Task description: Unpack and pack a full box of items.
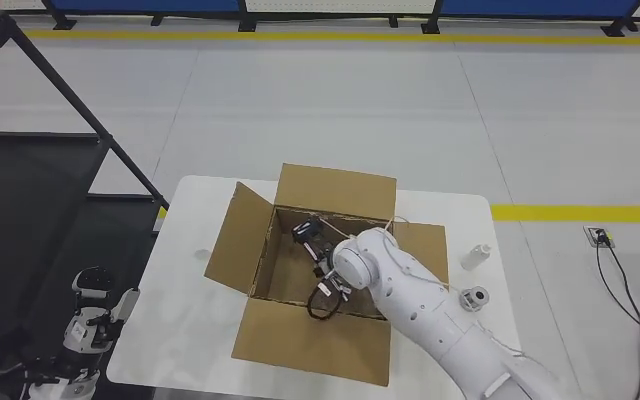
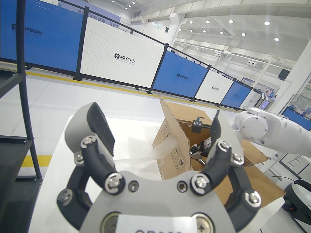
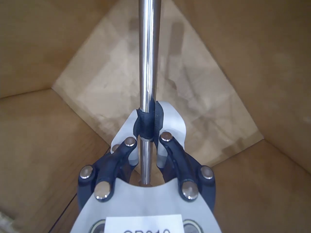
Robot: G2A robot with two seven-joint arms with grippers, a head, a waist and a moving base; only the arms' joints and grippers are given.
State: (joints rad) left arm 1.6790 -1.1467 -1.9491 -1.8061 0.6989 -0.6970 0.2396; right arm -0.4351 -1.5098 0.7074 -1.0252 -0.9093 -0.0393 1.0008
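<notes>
Right wrist view: right jaws clenched on steel rod [image 3: 148, 49] (inside cardboard box [image 3: 48, 37]); left jaws spread wide.

White table [image 1: 190, 320] sits mid-frame in the top view. Black metal rack [image 1: 55, 220] at the table's 9 o'clock, with its slanted black post [image 1: 90, 119] at 10. Yellow floor line [image 1: 300, 36] runs across 12, and a second yellow strip [image 1: 565, 212] lies at 3. Floor socket [image 1: 598, 236] just past that strip. Blue and white fence panels [image 2: 121, 59] stand along the far line.
</notes>
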